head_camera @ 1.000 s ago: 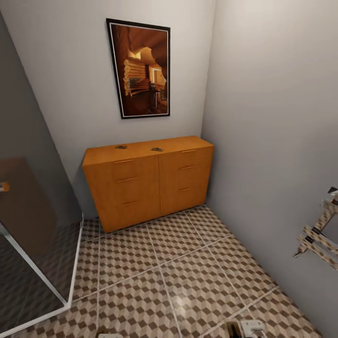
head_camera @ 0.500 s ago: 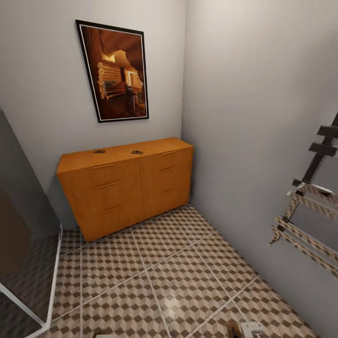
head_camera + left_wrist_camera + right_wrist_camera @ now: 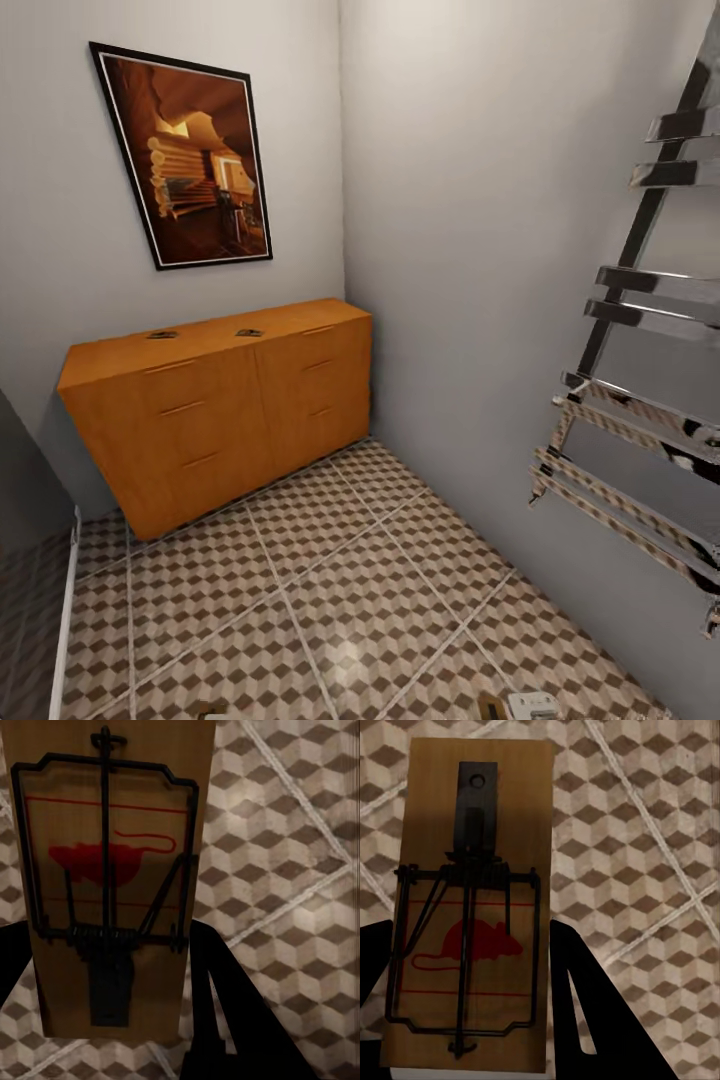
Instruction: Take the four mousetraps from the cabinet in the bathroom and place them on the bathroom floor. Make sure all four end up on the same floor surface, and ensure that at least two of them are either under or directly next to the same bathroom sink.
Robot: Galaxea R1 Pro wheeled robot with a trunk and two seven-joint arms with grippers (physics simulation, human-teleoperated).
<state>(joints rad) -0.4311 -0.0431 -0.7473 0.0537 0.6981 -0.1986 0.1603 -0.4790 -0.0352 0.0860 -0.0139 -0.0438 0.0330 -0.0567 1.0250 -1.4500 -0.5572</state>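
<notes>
Carrying one mousetrap in the left claw and another mousetrap in the right claw, both clenched above the bathroom floor; two more wait on the far-left cabinet.

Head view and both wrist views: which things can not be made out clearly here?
- Two dark mousetraps on the cabinet top: too small for detail, head view.
- Right gripper: cut off by the bottom edge, head view.
- Fingers: partly hidden behind each held mousetrap, wrist views.
- Sink: outside all views.
</notes>
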